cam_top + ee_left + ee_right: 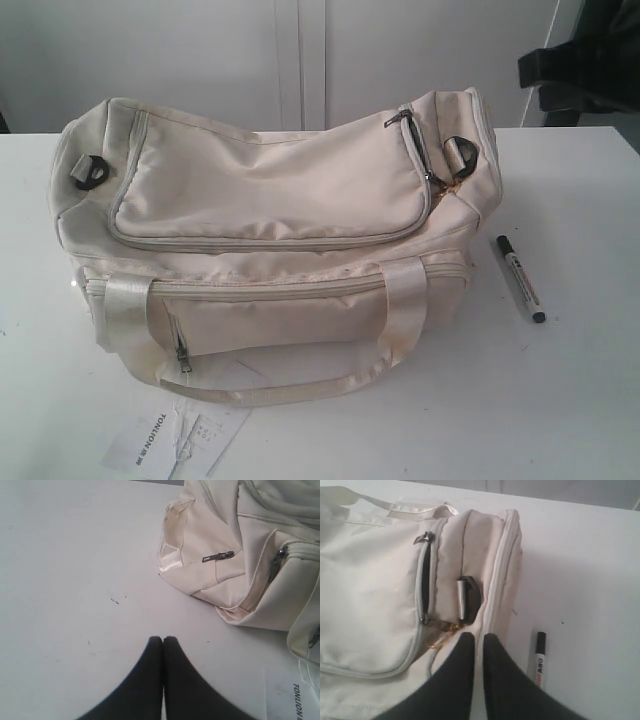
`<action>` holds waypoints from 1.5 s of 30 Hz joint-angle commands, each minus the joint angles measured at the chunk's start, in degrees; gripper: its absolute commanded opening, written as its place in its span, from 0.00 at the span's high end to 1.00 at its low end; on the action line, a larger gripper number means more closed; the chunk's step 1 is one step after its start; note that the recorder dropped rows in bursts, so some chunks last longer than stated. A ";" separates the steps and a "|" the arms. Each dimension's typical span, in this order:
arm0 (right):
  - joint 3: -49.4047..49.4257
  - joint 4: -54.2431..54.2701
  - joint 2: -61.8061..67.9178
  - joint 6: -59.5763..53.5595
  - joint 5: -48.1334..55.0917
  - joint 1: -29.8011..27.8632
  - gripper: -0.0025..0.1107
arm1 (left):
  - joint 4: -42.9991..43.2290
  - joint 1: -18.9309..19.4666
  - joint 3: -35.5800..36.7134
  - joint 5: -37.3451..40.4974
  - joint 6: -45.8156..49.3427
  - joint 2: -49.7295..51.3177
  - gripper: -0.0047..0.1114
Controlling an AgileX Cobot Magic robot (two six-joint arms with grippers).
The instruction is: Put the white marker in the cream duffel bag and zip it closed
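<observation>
Marker: white marker lies on counter beside cream duffel bag (not touching).
Left jaws: together, empty.
Right jaws: slightly apart, over bag's end.

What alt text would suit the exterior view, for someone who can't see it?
A cream duffel bag sits on a white table. A white marker lies on the table right of it, not touching; a printed paper tag lies in front.

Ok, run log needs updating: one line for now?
slim white marker: on table beside cream fabric duffel bag; left gripper: shut; right gripper: slightly parted
</observation>
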 commanded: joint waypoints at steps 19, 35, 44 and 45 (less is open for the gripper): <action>-10.91 5.16 19.30 -2.05 -0.69 -0.35 0.49 | -3.40 -0.10 0.24 -2.43 -2.34 -0.21 0.96; -14.56 5.71 25.10 -2.05 -2.32 -0.35 0.72 | -4.05 -0.10 0.24 -2.83 -19.38 -0.21 0.96; -14.56 8.04 25.10 -6.08 -1.96 -0.35 0.98 | -4.28 -0.10 0.24 -5.21 -19.61 -0.21 0.96; -14.56 8.04 25.10 -6.08 -1.96 -0.35 0.98 | -4.28 -0.10 0.24 -8.19 -19.61 -0.21 0.96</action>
